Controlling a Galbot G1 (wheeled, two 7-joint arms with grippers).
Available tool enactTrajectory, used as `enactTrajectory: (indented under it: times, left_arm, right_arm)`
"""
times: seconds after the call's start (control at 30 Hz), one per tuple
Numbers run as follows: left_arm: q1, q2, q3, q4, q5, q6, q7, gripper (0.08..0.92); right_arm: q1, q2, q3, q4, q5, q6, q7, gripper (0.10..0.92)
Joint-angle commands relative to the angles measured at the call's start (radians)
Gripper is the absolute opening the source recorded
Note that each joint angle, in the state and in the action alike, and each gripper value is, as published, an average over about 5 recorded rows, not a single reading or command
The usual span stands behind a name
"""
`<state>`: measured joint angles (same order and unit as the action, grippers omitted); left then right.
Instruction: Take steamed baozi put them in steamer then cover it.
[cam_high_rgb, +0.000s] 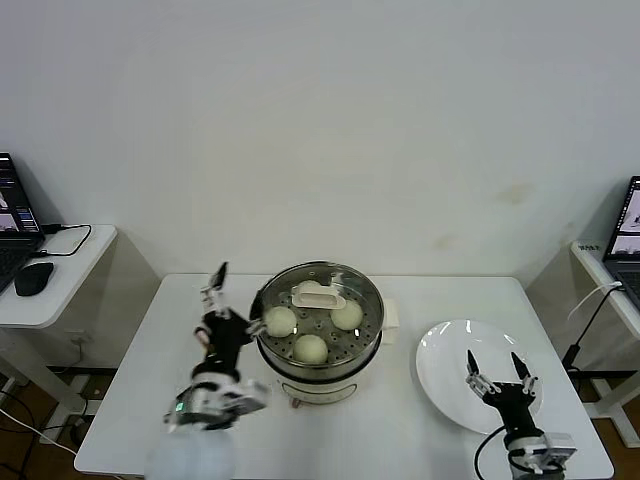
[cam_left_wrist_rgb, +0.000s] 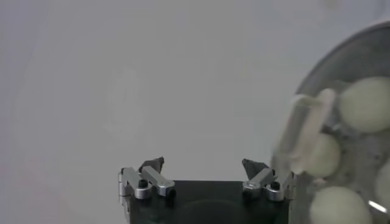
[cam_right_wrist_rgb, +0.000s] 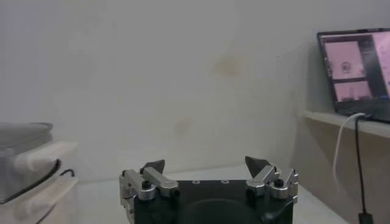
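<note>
The steamer (cam_high_rgb: 372, 345) stands mid-table with the glass cover (cam_high_rgb: 318, 295) lying on it, cream handle up. Through the glass I see four steamed baozi (cam_high_rgb: 280, 320) on the perforated tray. My left gripper (cam_high_rgb: 236, 292) hangs just to the left of the pot, open and empty, apart from the cover's rim. In the left wrist view the open gripper (cam_left_wrist_rgb: 204, 165) has the cover's handle (cam_left_wrist_rgb: 304, 131) and baozi (cam_left_wrist_rgb: 365, 103) beside it. My right gripper (cam_high_rgb: 495, 366) hovers open over the white plate (cam_high_rgb: 440, 375), holding nothing; the right wrist view shows it (cam_right_wrist_rgb: 207, 164) open, the steamer (cam_right_wrist_rgb: 24, 158) off to one side.
A side table with a laptop and mouse (cam_high_rgb: 32, 277) stands at the far left. Another laptop (cam_high_rgb: 625, 235) with cables sits on a table at the right. The white wall lies behind the table's far edge.
</note>
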<state>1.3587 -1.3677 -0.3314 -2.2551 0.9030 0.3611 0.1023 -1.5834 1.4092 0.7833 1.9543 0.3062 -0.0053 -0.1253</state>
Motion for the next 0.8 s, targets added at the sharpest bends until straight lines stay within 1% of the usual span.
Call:
enactTrajectory:
  times: [0.03,0.1,0.2,0.27,0.4,0.57,0.8]
  left_arm:
    - [0.340,0.066,-0.359,0.082,-0.673,-0.477,-0.208,0.823]
    - [0.361,0.045,-0.351,0.122,-0.732,-0.501,-0.198,0.823]
    - [0.366,0.013,-0.352,0.159,-0.834,-0.506,-0.153,0.823]
    - [0.363,0.000,-0.354,0.168,-0.897,-0.495,-0.120,0.823]
    - [0.354,-0.004,-0.363,0.176,-0.981,-0.441,-0.070,0.823]
    - [0.374,0.010,-0.349,0.181,-0.992,-0.384,-0.031,0.823]
    - [0.393,0.000,-0.326,0.162,-0.943,-0.376,-0.031,0.823]
  right_arm:
    - [-0.017,-0.082,-0.079,-0.021,0.021,-0.040,0.014,0.823]
    - [-0.018,-0.082,-0.087,-0.029,0.017,-0.037,0.021,0.823]
    - [-0.022,-0.079,-0.098,-0.036,0.009,-0.028,0.030,0.823]
    - [-0.026,-0.078,-0.103,-0.037,0.002,-0.020,0.034,0.823]
    - [-0.036,-0.073,-0.098,-0.037,-0.026,-0.001,0.026,0.823]
    - [-0.056,-0.056,-0.083,-0.001,-0.060,-0.054,0.030,0.823]
    - [-0.072,-0.050,-0.098,0.015,-0.069,-0.055,0.075,0.823]
